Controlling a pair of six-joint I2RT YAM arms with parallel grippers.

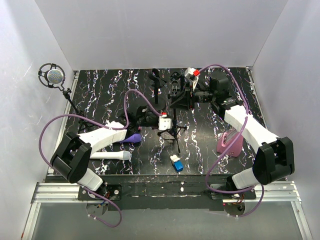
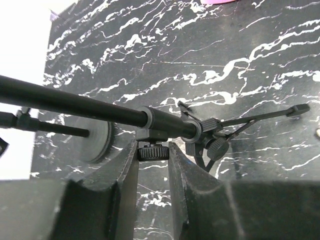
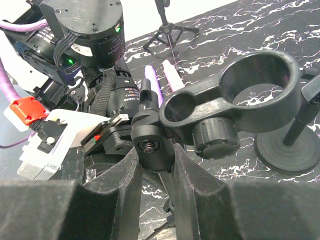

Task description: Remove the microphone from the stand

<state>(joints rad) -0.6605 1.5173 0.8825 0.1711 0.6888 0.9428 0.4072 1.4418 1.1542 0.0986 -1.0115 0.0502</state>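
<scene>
Microphone stand (image 2: 100, 107), a smooth black tube with ribbed knobs, sits clamped between the matte pads of the left hand (image 2: 152, 150). The right hand (image 3: 155, 150) pinches the round pivot of the clip (image 3: 235, 95), whose glossy ring is empty. The tripod legs are partly cut off. A white microphone (image 1: 113, 155) and a purple microphone (image 1: 132, 138) lie on the marbled tabletop (image 1: 100, 85) beside the left arm.

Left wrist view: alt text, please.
On the left end effector, two dark fingers flank a knurled knob under the black tube of the stand; contact is unclear. Tripod legs spread right over the black marbled table; a round base sits left.
</scene>
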